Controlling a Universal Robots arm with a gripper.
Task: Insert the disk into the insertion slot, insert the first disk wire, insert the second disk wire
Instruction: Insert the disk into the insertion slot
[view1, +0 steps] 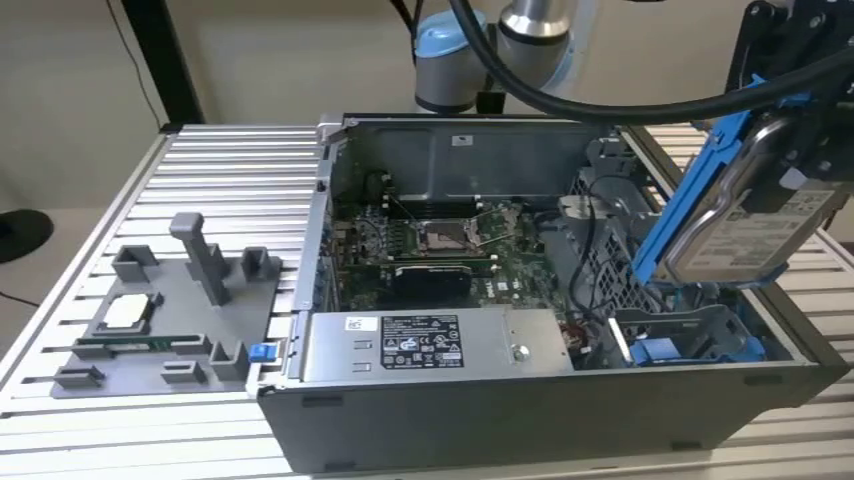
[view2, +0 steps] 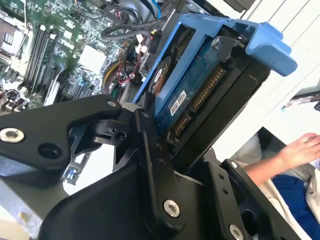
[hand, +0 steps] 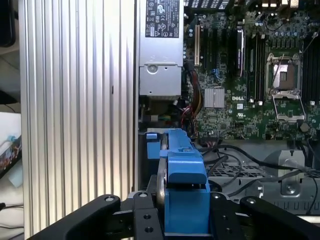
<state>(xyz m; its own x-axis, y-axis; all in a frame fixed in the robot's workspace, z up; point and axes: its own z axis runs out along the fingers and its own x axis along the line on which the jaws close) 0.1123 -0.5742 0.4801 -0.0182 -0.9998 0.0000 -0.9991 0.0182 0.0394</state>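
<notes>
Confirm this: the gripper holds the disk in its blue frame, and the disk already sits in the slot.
Wrong in one respect. The gripper does hold the disk in its blue frame, but the disk is not in the slot: the exterior view shows it tilted in the air above the slot.

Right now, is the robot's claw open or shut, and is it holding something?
Gripper: shut on the disk, holding it tilted above the open computer case.
</notes>
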